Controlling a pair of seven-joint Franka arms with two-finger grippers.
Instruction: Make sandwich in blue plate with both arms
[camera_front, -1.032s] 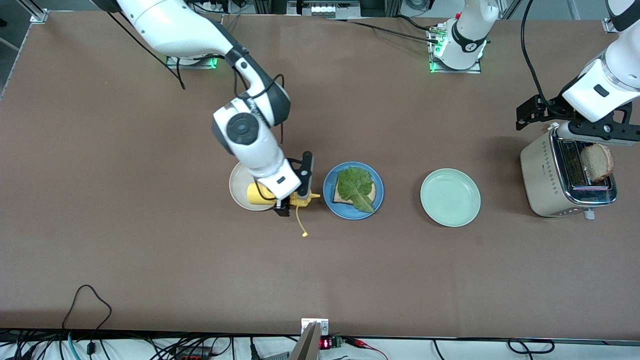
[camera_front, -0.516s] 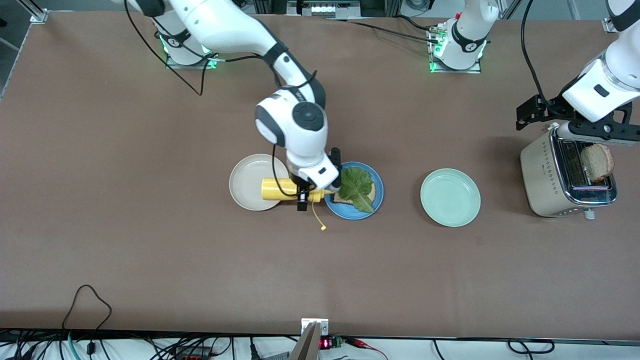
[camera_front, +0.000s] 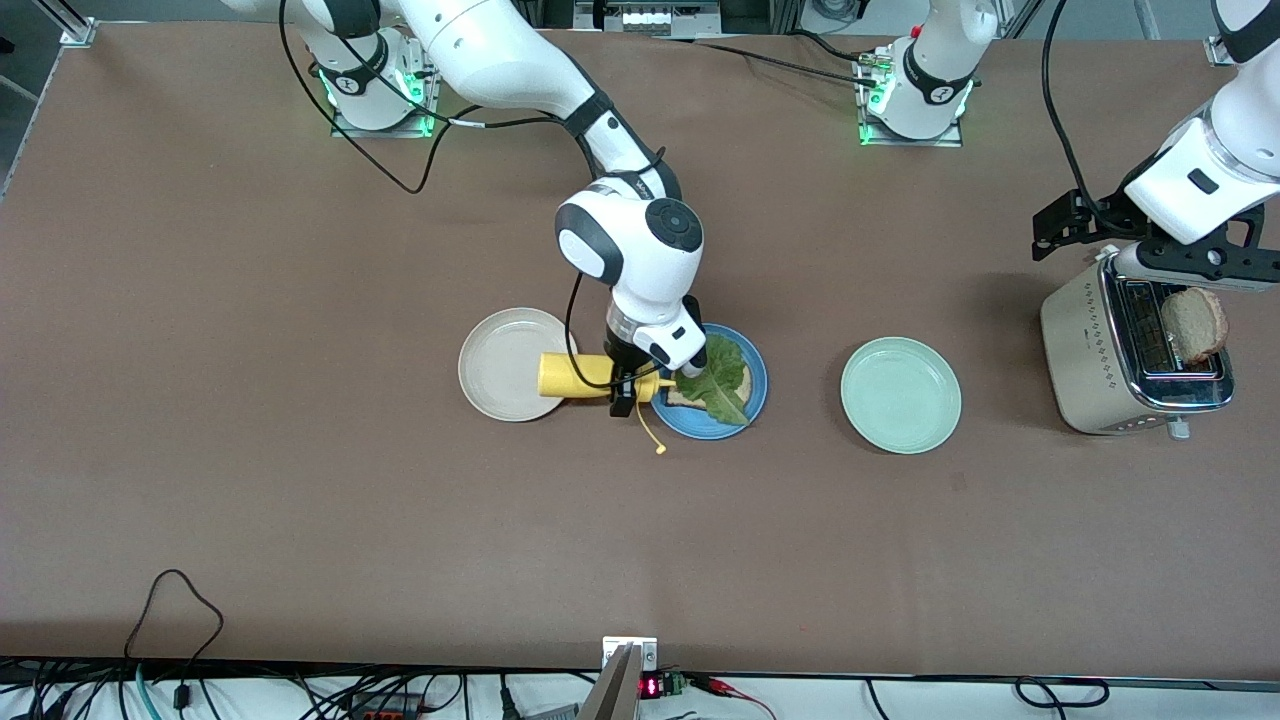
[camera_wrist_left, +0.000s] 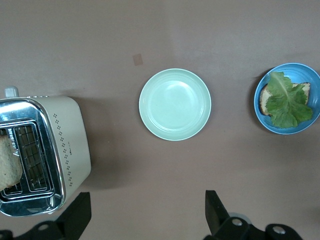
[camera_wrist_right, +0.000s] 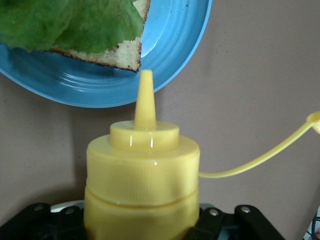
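Right now you have the brown table (camera_front: 300, 500) carrying everything, with the beige and chrome toaster (camera_front: 1130, 360) at the left arm's end, a slice of brown-crusted bread (camera_front: 1195, 325) standing in its slot. Your left gripper (camera_wrist_left: 145, 217) hangs over that toaster with its fingers spread wide and nothing between them. Your right gripper (camera_front: 630, 385) is clamped around a yellow plastic squeeze bottle (camera_front: 590, 375), held level, nozzle aimed at three o'clock and poised over the rim of the round glossy blue plate (camera_front: 745, 405). Its tethered cap (camera_front: 660, 449) dangles toward six o'clock. On that plate lies one slice of light bread (camera_front: 685, 395) with a crinkled green lettuce leaf (camera_front: 715, 380) on top. At the blue plate's nine o'clock sits an off-white round plate (camera_front: 500, 365), partly under the bottle; at its three o'clock, well apart, a pale mint-green round plate (camera_front: 900, 395).
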